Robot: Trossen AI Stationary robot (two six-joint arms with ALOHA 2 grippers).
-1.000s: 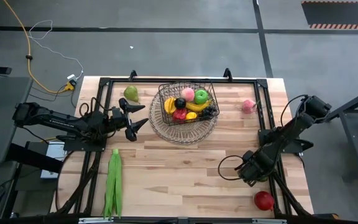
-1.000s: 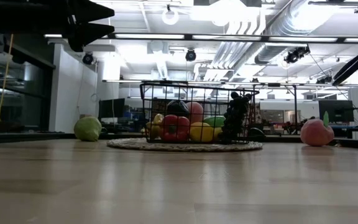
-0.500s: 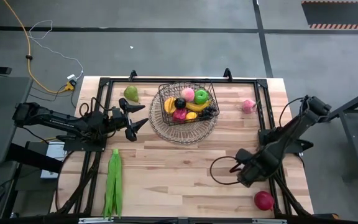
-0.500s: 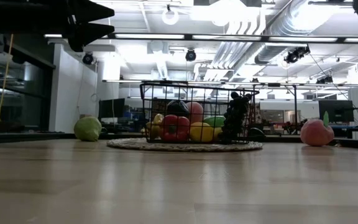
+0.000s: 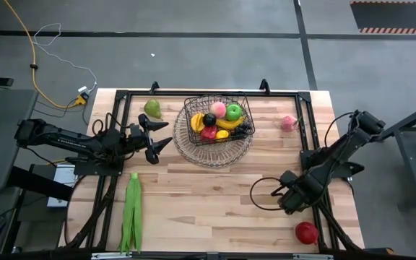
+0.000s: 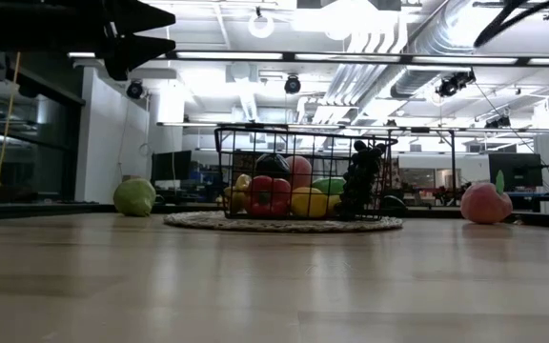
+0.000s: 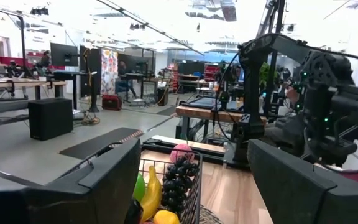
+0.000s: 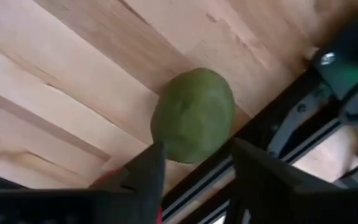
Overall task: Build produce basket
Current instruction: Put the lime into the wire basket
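The wire basket [image 5: 216,124] stands on a round mat at the table's far middle, holding a banana, red and green apples, dark grapes and pink fruit [image 6: 298,186]. A pear [image 5: 152,108] lies left of it, a pink piece [image 5: 289,123] right of it, and long green pods [image 5: 132,214] at the near left. A red apple [image 5: 307,232] lies at the near right. My right gripper [image 5: 289,201] points down there, open, its fingers still above a round green fruit [image 8: 193,115] on the table. My left gripper [image 5: 155,141] waits open, left of the basket. My right gripper comes at the green fruit from above, pointing down. Its fingertips [image 8: 157,152] overlap the fruit's lower edge in the right wrist view. The fruit looks to lie on the wood beside the dark frame rail.
A black metal frame [image 5: 305,137] runs round the table; its right rail [image 8: 328,68] lies close beside the green fruit. Bare wood stretches between the pods and my right gripper. A yellow cable lies on the floor at the far left.
My right gripper has risen near the table's right edge; its arm still shows in the upper right corner of the low view. The basket and the produce have stayed put.
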